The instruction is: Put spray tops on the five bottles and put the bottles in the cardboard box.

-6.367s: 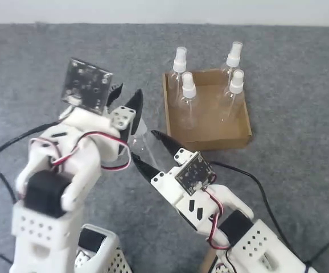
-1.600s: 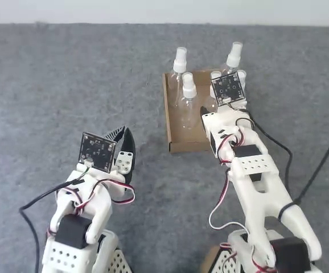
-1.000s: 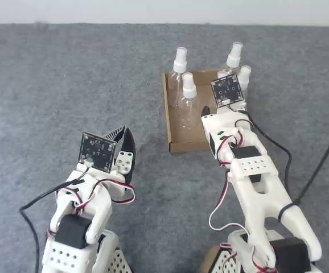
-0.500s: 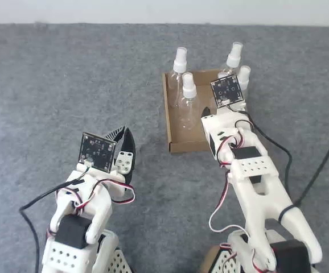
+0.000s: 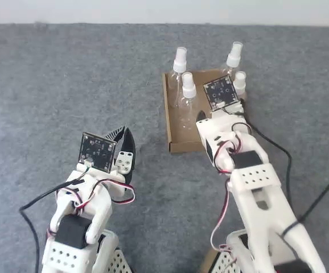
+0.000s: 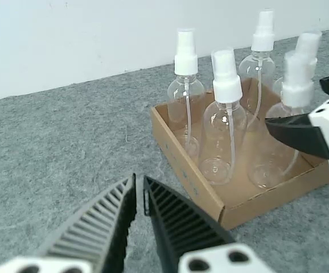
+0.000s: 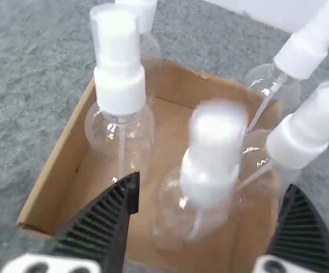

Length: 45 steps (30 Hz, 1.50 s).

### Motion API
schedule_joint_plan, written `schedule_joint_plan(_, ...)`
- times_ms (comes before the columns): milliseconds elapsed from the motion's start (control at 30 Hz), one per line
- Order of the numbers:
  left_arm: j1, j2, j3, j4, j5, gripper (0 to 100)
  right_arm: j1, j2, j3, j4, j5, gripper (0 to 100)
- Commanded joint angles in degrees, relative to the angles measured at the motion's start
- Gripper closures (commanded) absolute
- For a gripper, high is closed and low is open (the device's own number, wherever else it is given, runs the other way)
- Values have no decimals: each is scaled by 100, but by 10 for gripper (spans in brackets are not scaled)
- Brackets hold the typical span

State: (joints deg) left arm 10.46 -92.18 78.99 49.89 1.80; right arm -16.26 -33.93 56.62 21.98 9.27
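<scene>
Grey felt desk (image 5: 68, 74); cardboard box (image 5: 176, 147) far right; right hand (image 7: 210, 190) wide open astride a capped bottle (image 7: 210, 153) inside, not gripping; left hand (image 6: 139, 187) near left, almost shut, w/ nothing held.

The left arm (image 5: 90, 199) is folded back, well short of the cardboard box (image 5: 167, 111) and off to one side of it. Its left gripper (image 6: 140, 181) points toward the box, jaws drawn together with only a slit between them. The right arm (image 5: 250, 182) stretches forward across the box's near wall. The right gripper (image 7: 210, 185) hangs over the inside of the box, jaws spread wide.
</scene>
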Motion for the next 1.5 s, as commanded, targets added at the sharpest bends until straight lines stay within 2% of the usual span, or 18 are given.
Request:
schedule_joint_plan(0, -26, 35, -40, -158, -35, 988, -4, -1007, -431, 971, -18, 677)
schedule_joint_plan(367, -26, 26, -40, -158, -35, 988, 4, -3371, -290, 2879, -9, 677)
schedule_joint_plan(533, -26, 26, -48, -158, -35, 988, 22, -4075, 721, 3011, -9, 677)
schedule_joint_plan(633, -352, 26, -101, -185, -26, 988, 233, -4646, 1319, 3011, 105, 677)
schedule_joint_plan(800, -1099, 26, -119, -677, 9, 988, 848, -5851, 2215, 3073, 879, 677)
schedule_joint_plan(967, -1231, 26, -145, -941, 9, 988, 1297, -7037, 3024, 3688, 1187, 677)
schedule_joint_plan(1167, -1547, 26, -31, -668, 9, 988, 1868, -7011, 3314, 3873, 1134, 683)
schedule_joint_plan(1300, -1820, 26, 268, -316, -9, 988, 2352, -7020, 3736, 3864, 1134, 783)
schedule_joint_plan(1467, -1925, 26, 1103, -466, -26, 987, 2905, -7011, 3982, 3811, 1169, 948)
